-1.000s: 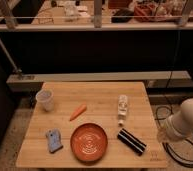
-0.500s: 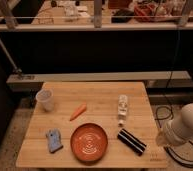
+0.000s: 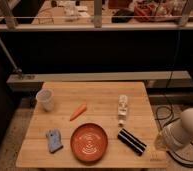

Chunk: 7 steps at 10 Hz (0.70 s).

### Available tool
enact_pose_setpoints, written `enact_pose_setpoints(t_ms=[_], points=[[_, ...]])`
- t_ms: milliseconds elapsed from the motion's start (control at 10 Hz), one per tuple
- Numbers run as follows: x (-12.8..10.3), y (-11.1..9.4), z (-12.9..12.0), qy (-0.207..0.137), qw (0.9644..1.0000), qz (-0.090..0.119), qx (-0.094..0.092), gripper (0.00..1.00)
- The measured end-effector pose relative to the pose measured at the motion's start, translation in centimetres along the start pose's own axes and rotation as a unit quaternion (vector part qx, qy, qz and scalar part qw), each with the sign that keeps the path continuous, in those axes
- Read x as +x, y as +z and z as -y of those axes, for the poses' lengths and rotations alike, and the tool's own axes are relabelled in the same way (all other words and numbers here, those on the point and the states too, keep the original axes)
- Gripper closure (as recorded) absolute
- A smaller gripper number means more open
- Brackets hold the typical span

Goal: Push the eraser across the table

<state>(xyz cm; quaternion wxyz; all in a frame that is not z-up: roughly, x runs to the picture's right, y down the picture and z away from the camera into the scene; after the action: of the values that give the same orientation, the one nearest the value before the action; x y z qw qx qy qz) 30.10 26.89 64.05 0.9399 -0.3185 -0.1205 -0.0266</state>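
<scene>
The eraser (image 3: 131, 141), a black oblong block with thin pale stripes, lies at an angle near the front right of the light wooden table (image 3: 100, 95). My white arm (image 3: 184, 131) hangs just off the table's right edge. At its lower end, the gripper (image 3: 160, 143) is shut with nothing in it, level with the eraser and a short way to its right, apart from it.
An orange plate (image 3: 90, 142) sits just left of the eraser. A white tube-like bottle (image 3: 122, 108) lies behind the eraser. A carrot (image 3: 78, 111), a white cup (image 3: 45, 99) and a blue sponge-like piece (image 3: 54, 140) occupy the left half. Black cables trail on the floor at right.
The arm has sunk lower beside the table's right edge, bringing the gripper closer to the tabletop's height. Nothing on the table has moved.
</scene>
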Motion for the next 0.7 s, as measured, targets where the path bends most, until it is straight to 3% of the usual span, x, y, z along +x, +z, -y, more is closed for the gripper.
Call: enact_pose_setpoints(t_ms=[700], points=[[-0.6, 1.7, -1.1, -0.02, 0.9995, 0.02, -0.013, 0.98]])
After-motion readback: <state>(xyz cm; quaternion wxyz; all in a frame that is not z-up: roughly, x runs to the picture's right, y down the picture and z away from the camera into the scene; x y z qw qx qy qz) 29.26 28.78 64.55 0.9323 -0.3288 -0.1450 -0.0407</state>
